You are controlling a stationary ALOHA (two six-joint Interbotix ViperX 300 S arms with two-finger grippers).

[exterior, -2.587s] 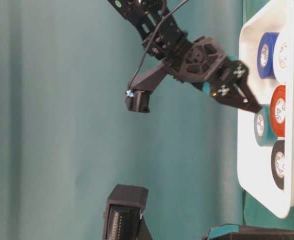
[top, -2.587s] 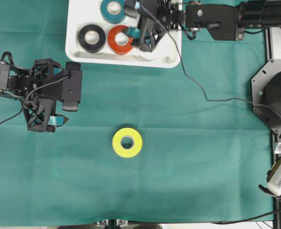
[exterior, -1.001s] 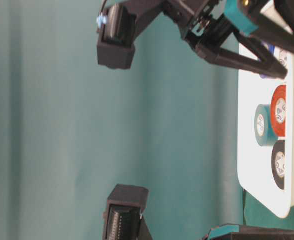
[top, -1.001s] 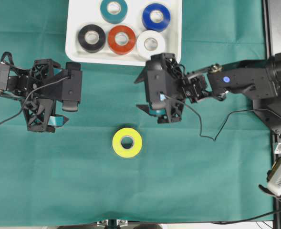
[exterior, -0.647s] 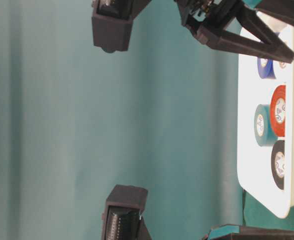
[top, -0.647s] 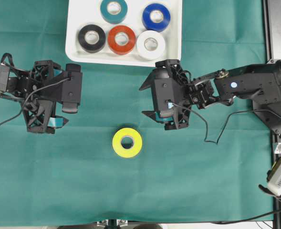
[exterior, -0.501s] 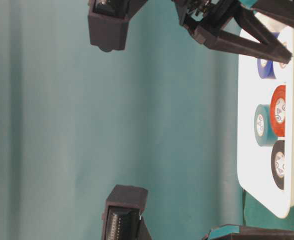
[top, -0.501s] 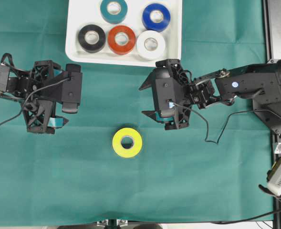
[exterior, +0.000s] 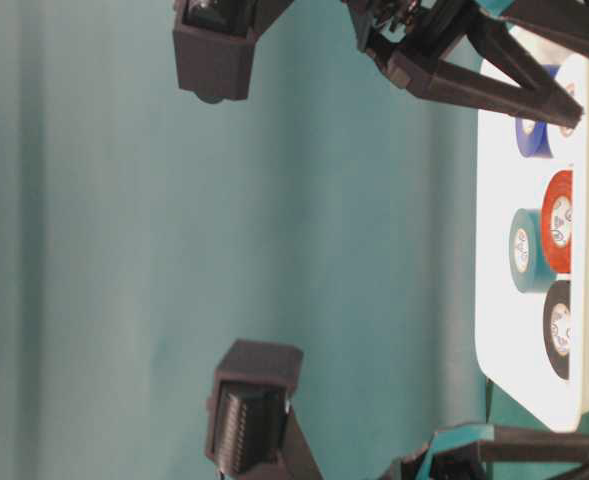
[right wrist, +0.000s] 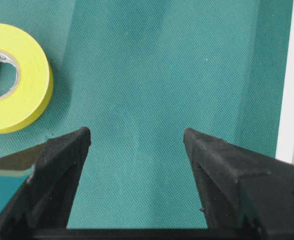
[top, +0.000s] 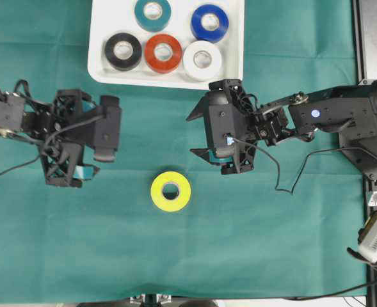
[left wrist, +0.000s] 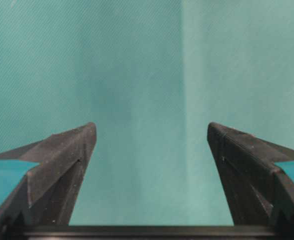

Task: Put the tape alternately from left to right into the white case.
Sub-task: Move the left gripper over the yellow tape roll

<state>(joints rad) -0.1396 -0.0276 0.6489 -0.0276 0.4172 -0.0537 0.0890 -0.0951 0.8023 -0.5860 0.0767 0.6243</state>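
One roll is left outside: the yellow tape (top: pixel 170 191) lies flat on the green surface (top: pixel 271 256), well apart from the white case (top: pixel 98 67) up at twelve o'clock.

By my reading it is the left arm's turn. The left end effector (top: pixel 79 150) hangs at about nine o'clock of the roll with its jaws spread and nothing between them (only bare cloth shows in its own camera). It ought to come over the roll squarely, straddle the rim or the hole, and close only once it is low enough. The right end effector (top: pixel 201 134), at about one o'clock of the roll and also spread wide and empty, should keep clear.

Inside the case lie five rolls: teal (top: pixel 152 13) and blue (top: pixel 208 22) in the far row, black (top: pixel 123 51), orange-red (top: pixel 162 52) and white (top: pixel 202 59) in the near row. The free spot looks to be left of teal.
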